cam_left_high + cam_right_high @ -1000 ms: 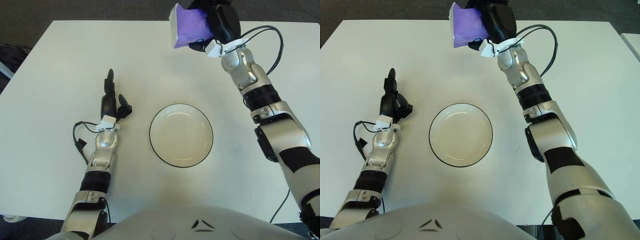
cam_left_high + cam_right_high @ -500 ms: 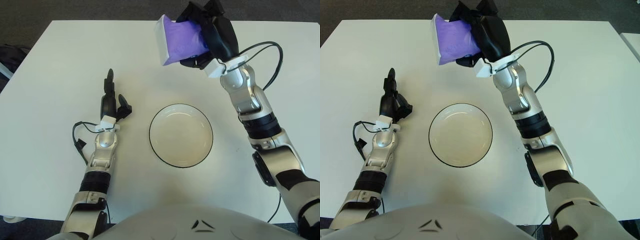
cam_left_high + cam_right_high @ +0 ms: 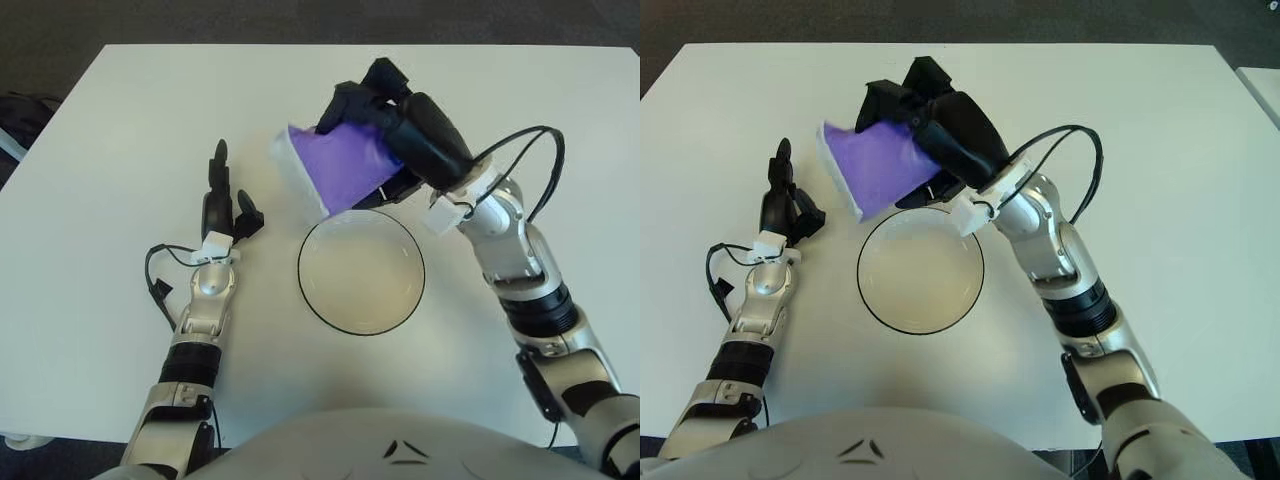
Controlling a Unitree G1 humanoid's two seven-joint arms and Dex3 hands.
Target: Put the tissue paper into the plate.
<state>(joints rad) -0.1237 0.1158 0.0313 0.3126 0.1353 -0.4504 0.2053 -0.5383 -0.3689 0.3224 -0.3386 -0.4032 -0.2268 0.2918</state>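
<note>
Since a second ago the right hand [image 3: 400, 125] has swung in from the far edge of the counter [image 3: 100, 120] toward the robot, bringing the tissue paper [image 3: 340, 170] down until it hangs at the far-left rim of the plate [image 3: 362, 270]. Nearest the robot, the plate sits unmoved on the counter with nothing in it. To its left the left hand [image 3: 220, 205] shows in the same place as before, its fingers relaxed and one pointing away, grasping nothing. Just beyond the plate, the right hand's fingers are clenched around the upper right end of the purple pack, whose long axis runs slantwise from the palm down toward the left, so its free white end sticks out past the rim on the left. The pack is therefore not yet centred: the bowl lies nearer and to the right of it, and the carrying hand probably needs to come a little further that way before letting go.
</note>
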